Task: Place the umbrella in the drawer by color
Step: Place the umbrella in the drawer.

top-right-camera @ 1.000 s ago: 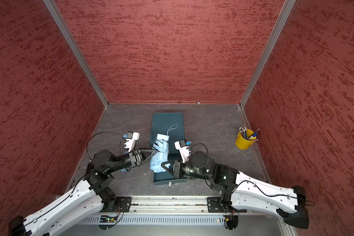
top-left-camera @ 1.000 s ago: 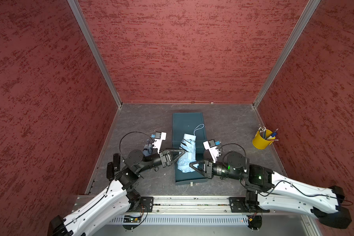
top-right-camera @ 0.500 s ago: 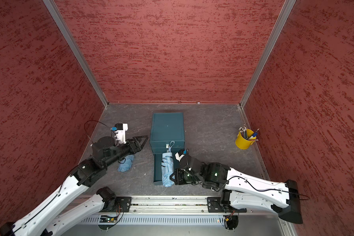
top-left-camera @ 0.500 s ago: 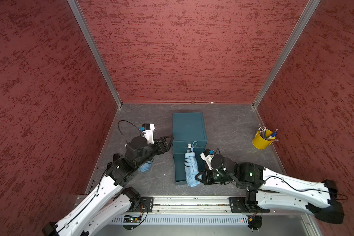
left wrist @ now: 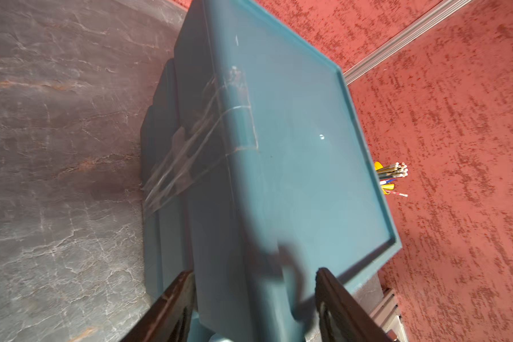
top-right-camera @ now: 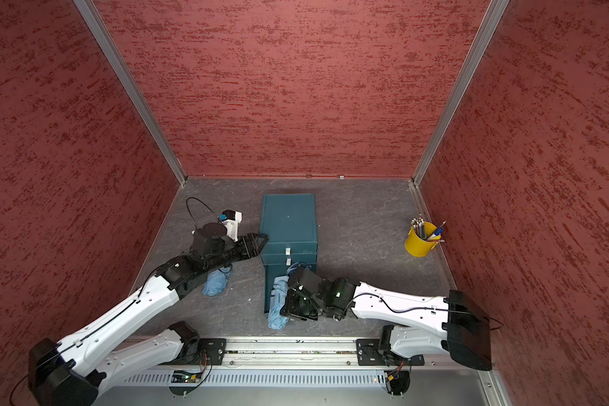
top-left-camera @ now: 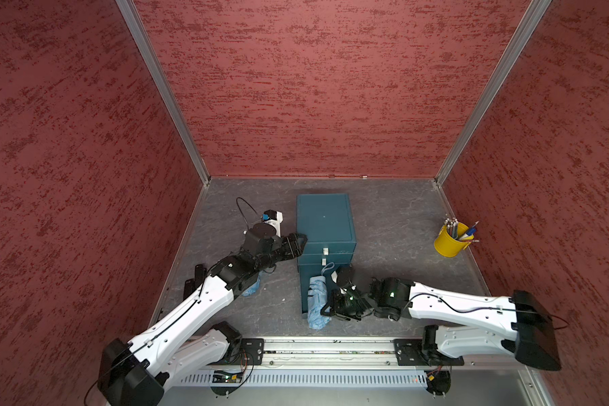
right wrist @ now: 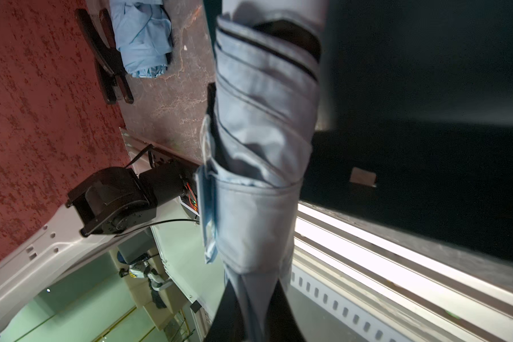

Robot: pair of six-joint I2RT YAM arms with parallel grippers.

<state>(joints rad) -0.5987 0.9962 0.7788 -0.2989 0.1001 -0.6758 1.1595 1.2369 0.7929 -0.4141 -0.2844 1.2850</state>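
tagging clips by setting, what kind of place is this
Likely a robot lab test cell: red panel walls around a grey tabletop, two arms on a metal rail, a teal drawer unit as prop.

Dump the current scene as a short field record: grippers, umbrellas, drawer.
left gripper: open, jaws straddling the cabinet at its top front corner; contact unclear
right gripper: shut on the held umbrella's fabric
held umbrella: light blue, folded, in the air above the open bottom drawer
second umbrella: light blue, on the floor left of the cabinet
yellow cup: holds pencils, stands apart, right of the cabinet
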